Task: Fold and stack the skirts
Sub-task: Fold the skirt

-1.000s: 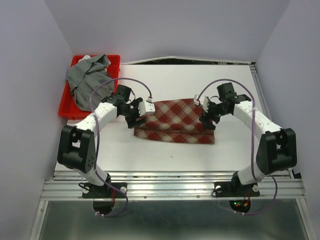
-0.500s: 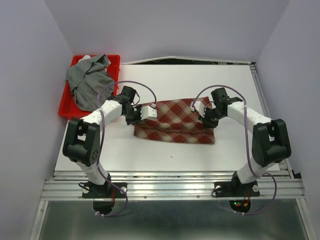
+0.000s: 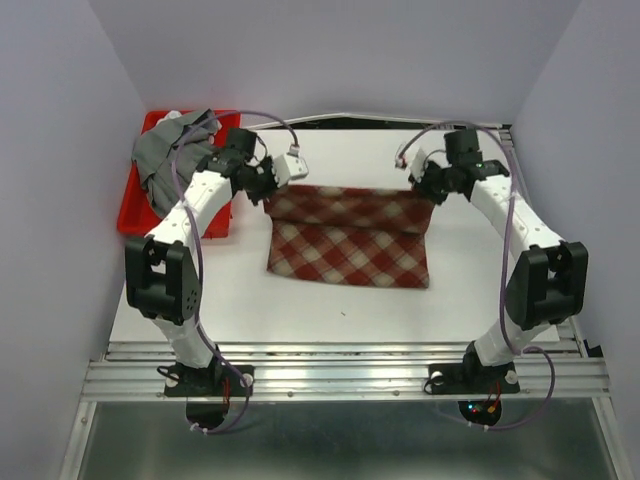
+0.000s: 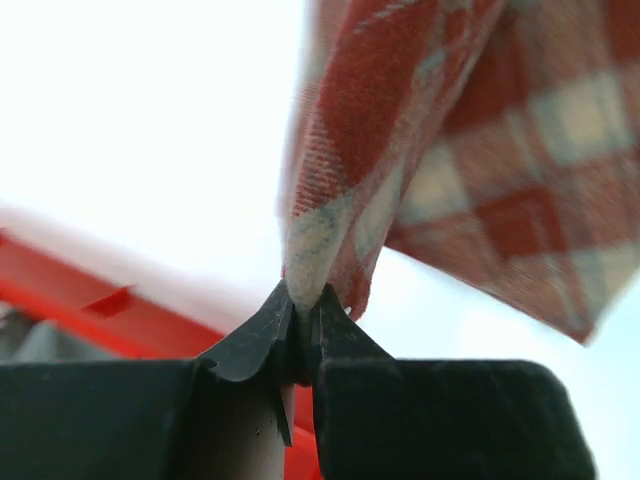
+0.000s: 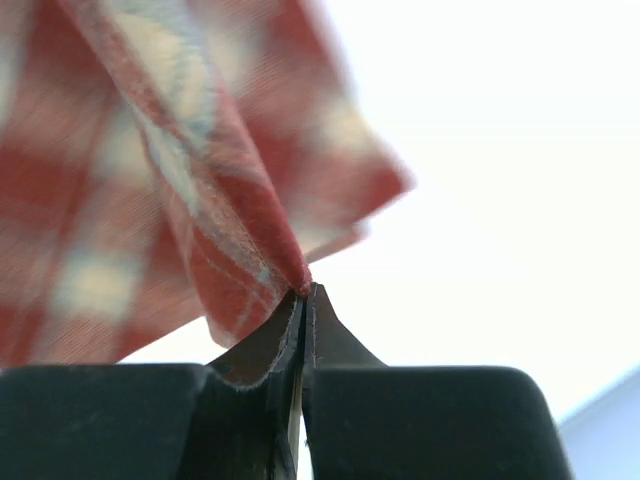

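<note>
Left tool (image 4: 303,303) and right tool (image 5: 303,297) each pinch shut on a top corner of the plaid skirt (image 3: 348,238), holding that edge up mid-frame, likely to fold it. The grey skirt (image 3: 170,165) sits in the red tray (image 3: 135,226), upper left.

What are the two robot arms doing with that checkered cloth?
They are working on folding a skirt. The left gripper and the right gripper each pinch a far corner of the plaid skirt, holding that edge up while the rest lies on the table. The grey skirt waits, crumpled, on the red tray at the left.
</note>
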Tool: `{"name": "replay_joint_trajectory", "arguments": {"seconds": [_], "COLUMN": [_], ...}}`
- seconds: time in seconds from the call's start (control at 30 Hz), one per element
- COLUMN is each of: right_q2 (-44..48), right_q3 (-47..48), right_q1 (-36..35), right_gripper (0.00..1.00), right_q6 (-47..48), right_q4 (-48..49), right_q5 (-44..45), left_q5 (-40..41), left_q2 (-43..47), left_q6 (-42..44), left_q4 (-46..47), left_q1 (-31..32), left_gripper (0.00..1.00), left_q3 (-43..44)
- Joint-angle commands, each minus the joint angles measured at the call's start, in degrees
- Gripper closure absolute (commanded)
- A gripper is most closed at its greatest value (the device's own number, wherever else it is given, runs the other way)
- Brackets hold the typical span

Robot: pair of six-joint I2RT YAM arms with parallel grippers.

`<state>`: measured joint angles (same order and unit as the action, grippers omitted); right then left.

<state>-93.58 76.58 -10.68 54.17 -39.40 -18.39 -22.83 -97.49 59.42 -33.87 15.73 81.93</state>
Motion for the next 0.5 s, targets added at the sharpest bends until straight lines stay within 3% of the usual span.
{"name": "replay_joint_trajectory", "arguments": {"seconds": [0.0, 0.03, 0.2, 0.33, 0.47], "right_q2": [-2.0, -3.7, -3.6, 1.9, 10.0], "right_q3": [18.5, 22.1, 35.4, 36.0, 32.2], "right_q1": [6.0, 6.5, 7.1, 7.1, 7.1], "right_gripper": [0.99, 0.99, 0.99, 0.99, 0.99], "right_q6": [-6.1, -7.5, -9.2, -9.3, -9.8], "right_q4": [8.7, 8.8, 10.6, 16.0, 18.0], "right_q5": [4.8, 5.6, 7.9, 9.8, 9.4], "left_q5": [1.7, 2.7, 6.6, 8.0, 4.7], "left_q2": [0.2, -0.4, 0.3, 5.8, 15.5], "left_q6": [-13.6, -14.9, -22.0, -23.7, -21.7], "left_q4": [7.8, 8.2, 12.2, 17.6, 21.2], "left_q1": [-2.9, -3.0, -3.0, -3.0, -3.0], "left_gripper": [1.0, 1.0, 1.0, 1.0, 1.0], "left_q3": [13.6, 19.4, 31.9, 31.9, 24.1]}}
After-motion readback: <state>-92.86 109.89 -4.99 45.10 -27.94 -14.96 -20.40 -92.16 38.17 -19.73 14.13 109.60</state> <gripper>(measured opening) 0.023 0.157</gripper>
